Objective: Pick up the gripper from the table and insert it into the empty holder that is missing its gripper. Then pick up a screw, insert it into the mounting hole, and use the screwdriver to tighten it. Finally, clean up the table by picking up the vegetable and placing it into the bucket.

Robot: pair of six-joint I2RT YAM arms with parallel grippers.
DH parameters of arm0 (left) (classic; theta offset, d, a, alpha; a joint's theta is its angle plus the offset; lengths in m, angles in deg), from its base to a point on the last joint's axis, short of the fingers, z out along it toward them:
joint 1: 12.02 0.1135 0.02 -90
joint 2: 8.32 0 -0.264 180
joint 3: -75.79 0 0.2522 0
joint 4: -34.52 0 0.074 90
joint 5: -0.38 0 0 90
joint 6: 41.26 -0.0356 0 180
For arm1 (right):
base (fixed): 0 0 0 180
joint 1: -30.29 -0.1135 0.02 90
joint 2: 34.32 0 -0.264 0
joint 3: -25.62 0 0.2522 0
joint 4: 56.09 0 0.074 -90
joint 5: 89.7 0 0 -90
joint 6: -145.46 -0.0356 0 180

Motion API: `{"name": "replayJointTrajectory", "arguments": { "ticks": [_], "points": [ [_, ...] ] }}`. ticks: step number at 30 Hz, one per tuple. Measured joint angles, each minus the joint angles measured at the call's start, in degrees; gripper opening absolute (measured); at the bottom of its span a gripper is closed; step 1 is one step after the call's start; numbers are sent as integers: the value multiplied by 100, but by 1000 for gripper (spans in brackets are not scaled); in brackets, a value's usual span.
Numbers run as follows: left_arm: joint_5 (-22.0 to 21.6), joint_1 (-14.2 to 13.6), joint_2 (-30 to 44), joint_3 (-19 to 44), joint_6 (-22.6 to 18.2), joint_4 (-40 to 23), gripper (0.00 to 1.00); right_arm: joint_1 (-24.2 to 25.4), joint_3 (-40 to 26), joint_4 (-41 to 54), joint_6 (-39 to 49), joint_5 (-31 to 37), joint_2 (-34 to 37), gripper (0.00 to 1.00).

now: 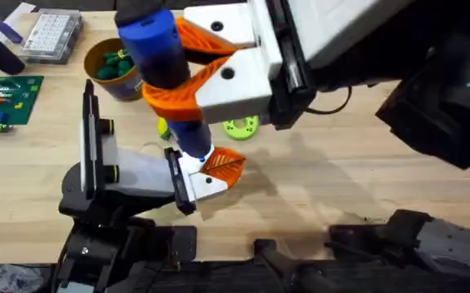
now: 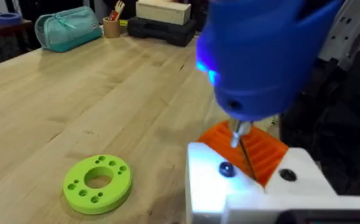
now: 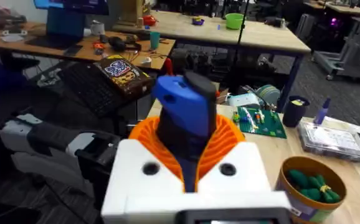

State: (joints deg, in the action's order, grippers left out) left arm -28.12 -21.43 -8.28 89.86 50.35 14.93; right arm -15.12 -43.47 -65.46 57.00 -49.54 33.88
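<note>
My right gripper is shut on the blue screwdriver, held upright. Its metal tip hangs just above the white holder at the end of the left arm. The orange ribbed gripper sits seated in that holder. A small screw shows in one mounting hole. My left gripper is held above the table, jaws together. A bit of the yellow vegetable peeks out behind the screwdriver. The bucket stands at the back left.
A lime-green ring disc lies just behind the holder. The bucket holds dark green toy vegetables. A clear parts box and a green circuit board sit at the far left.
</note>
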Motion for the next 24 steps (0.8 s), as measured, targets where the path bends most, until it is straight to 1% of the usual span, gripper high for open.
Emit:
{"name": "replayJointTrajectory", "arguments": {
  "ticks": [7, 24],
  "points": [
    [0, 0, 0, 0, 0, 0, 19, -79, 0, -4, 2, 0, 0, 55],
    [0, 0, 0, 0, 0, 0, 19, -82, 35, -1, 135, 2, 15, 55]
  ]
}}
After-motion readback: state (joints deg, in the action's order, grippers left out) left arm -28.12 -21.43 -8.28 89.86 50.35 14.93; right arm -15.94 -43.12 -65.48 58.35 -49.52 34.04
